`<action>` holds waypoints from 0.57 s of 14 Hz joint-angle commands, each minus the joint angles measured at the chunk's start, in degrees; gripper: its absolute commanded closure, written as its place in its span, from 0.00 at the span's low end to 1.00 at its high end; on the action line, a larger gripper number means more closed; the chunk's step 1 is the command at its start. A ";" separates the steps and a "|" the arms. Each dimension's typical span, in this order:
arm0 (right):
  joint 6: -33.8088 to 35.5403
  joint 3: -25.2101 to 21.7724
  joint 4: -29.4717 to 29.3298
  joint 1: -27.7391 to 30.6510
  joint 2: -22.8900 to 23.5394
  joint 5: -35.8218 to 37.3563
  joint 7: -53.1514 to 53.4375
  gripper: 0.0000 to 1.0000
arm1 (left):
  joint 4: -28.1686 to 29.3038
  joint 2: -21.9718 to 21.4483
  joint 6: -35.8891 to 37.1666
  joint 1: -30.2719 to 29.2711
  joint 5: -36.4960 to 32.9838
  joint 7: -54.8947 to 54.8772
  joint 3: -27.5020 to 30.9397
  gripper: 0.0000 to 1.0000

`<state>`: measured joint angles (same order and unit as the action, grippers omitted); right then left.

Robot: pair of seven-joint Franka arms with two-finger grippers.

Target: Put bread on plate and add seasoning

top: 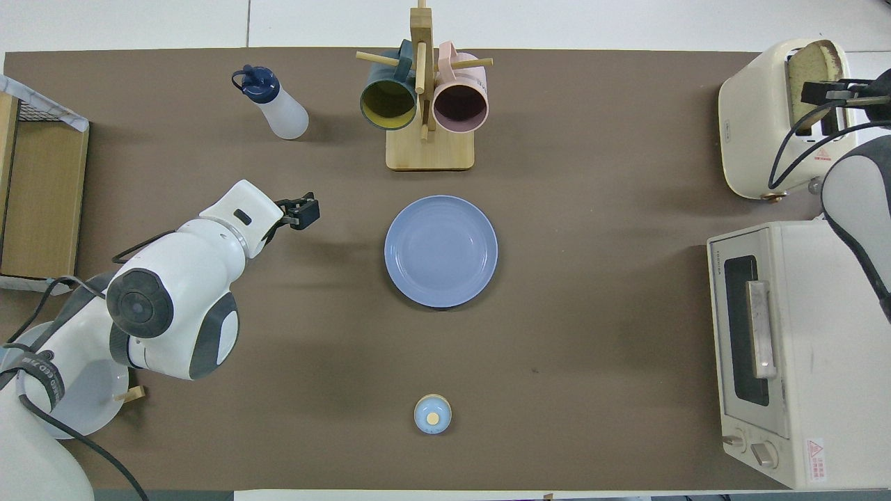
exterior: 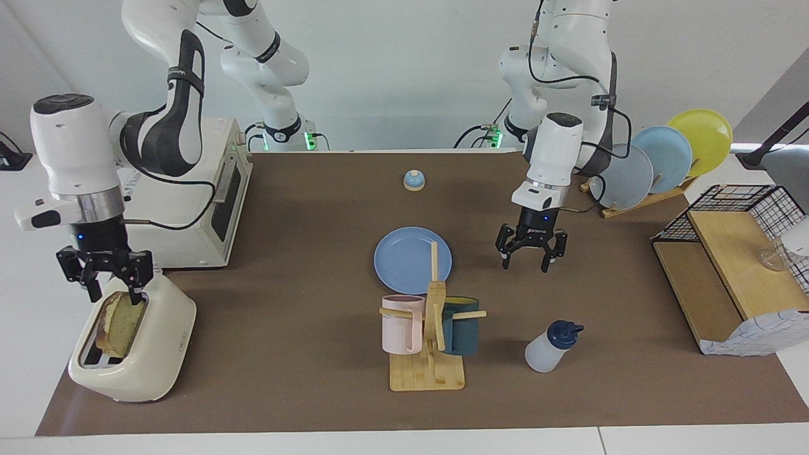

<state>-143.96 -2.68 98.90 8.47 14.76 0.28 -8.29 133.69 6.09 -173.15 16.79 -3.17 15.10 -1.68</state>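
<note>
Right gripper is hanging spread over the bread in the toaster; light, crumbly, best pinched gently across its top crust.

Left gripper is waiting, spread.

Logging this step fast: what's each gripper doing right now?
Right gripper: open, fingers either side of the bread in the toaster, not yet closed.
Left gripper: open, holding nothing, over the table beside the plate.

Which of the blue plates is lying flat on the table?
The medium-blue plate beside the mug rack; the two paler blue plates stand on edge in the wooden rack.
</note>
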 commanded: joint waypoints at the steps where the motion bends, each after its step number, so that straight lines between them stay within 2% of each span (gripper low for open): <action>1: 0.44 0.66 -2.49 1.11 2.02 -0.37 -3.47 0.55 | -1.67 5.40 -7.18 0.52 -1.40 0.99 1.84 0.00; 2: 0.78 0.66 -2.49 1.20 2.03 -0.37 -3.92 0.70 | -2.72 7.25 -9.03 1.66 -1.40 0.99 3.77 0.00; 3: 0.70 0.66 -2.49 1.20 2.03 -0.37 -4.10 1.00 | -4.38 8.75 -9.31 4.02 -1.23 0.99 6.14 0.00; 4: 0.18 0.66 -2.58 0.85 2.03 -0.37 -4.10 1.00 | -6.49 11.29 -9.40 8.65 -1.23 0.99 11.29 0.00; 6: 0.08 0.66 -3.36 0.41 2.03 -0.37 -3.92 1.00 | -10.88 16.73 -10.45 21.82 -0.01 1.25 25.95 0.00; 7: 1.04 0.75 -4.41 0.41 2.20 -0.28 -4.01 1.00 | -12.91 20.42 -12.81 26.32 4.01 1.60 30.29 0.00; 8: 2.27 1.01 -5.81 0.41 2.46 -0.28 -4.18 1.00 | -14.23 23.41 -15.62 27.41 8.22 1.60 30.94 0.00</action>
<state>-143.72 -2.30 96.29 8.55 16.27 0.29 -11.07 124.34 21.69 -183.57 38.31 -0.06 15.74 23.91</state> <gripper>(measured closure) 0.903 0.000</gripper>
